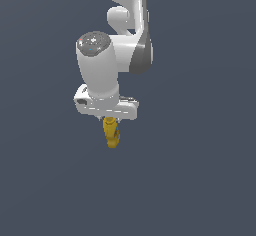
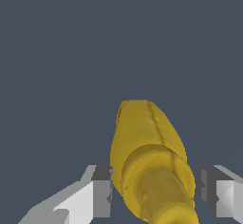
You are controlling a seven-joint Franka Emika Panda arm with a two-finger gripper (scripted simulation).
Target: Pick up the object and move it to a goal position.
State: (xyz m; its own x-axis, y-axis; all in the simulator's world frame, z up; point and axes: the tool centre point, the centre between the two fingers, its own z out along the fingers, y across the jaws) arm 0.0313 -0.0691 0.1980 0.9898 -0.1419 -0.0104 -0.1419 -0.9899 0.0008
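Observation:
The object [image 1: 111,132] is a small mustard-yellow bottle shape that sticks out from under my white hand in the exterior view. In the wrist view it [image 2: 147,142] lies between my two fingers, with its ribbed narrow end towards the camera and its rounded end pointing away. My gripper [image 2: 154,192] is shut on it, with a finger [image 2: 101,190] against each side. In the exterior view the gripper [image 1: 111,122] is mostly hidden by the hand, and only the finger tips show. No goal marker shows in either view.
The white arm [image 1: 125,40] rises behind the hand towards the top of the exterior view. A plain dark grey surface [image 1: 200,180] fills the background in both views.

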